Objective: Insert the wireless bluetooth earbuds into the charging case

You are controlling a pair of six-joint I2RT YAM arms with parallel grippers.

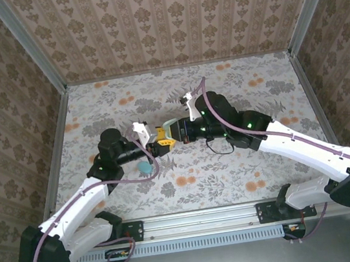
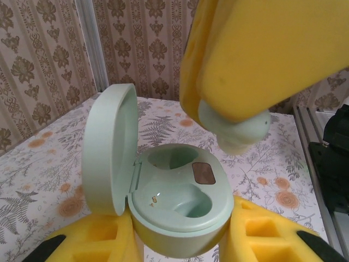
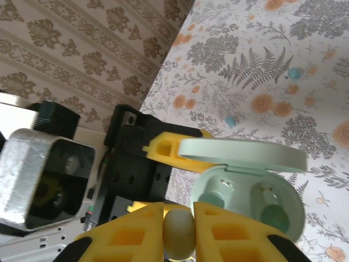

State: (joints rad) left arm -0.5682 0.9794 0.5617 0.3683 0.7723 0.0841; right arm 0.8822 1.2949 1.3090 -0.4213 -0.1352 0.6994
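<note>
**Earbud** (image 2: 235, 130), mint green. You find it pinched between the closed fingers of the right gripper (image 3: 179, 215), hanging just above the charging case (image 2: 174, 207) and not touching it. Its rounded end points down toward the case's wells. In the right wrist view its long axis runs along the fingers.

**Case:** clamped upright by the left gripper (image 2: 177, 236) over the table (image 2: 49, 180). The lid (image 2: 109, 147) is swung back on its hinge and stands on edge.

**Hidden:** the yellow pads cover most of the earbud. You can see both wells, though, and they look empty.

Upright lid (image 2: 109, 147) beside seemingly clear wells (image 2: 188, 203)
</note>
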